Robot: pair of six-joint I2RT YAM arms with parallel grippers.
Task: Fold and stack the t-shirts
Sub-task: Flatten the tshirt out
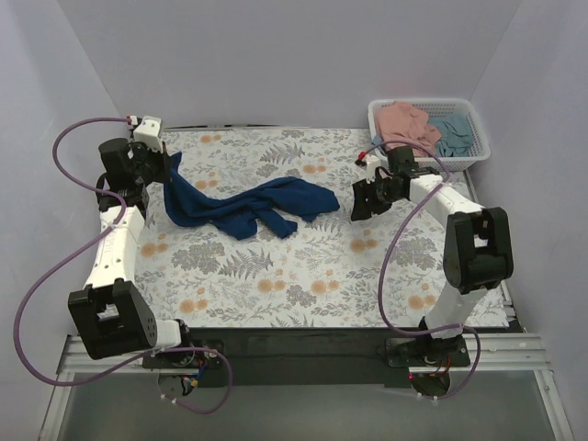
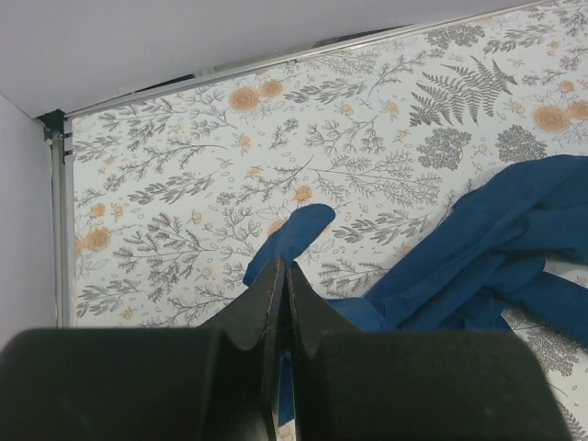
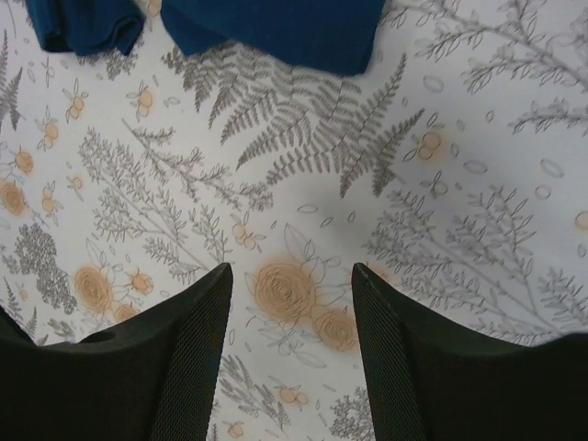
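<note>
My left gripper point(image 2: 283, 272) is squeezed tight on one end of the dark blue t-shirt point(image 1: 243, 207). Its two fingers are pressed together with blue cloth pinched between them. That end is held up in the air near the far left corner of the table point(image 1: 294, 276). The rest of the shirt hangs down from it and lies across the flowery table top, reaching toward the middle. (It is not flat at all; it is bunched and twisted like a lumpy rope.)

My right gripper point(image 3: 291, 271) has its fingers wide apart, and I can see the table's orange flowers between them. It hangs over the table just to the right of the shirt's loose end, near it but not touching it.

The pink t-shirt point(image 1: 407, 124) and the light blue t-shirt point(image 1: 453, 135) lie crumpled side by side in the white basket point(image 1: 424, 102) at the far right corner, with the pink one on the left. The basket is well apart from the dark blue t-shirt.
</note>
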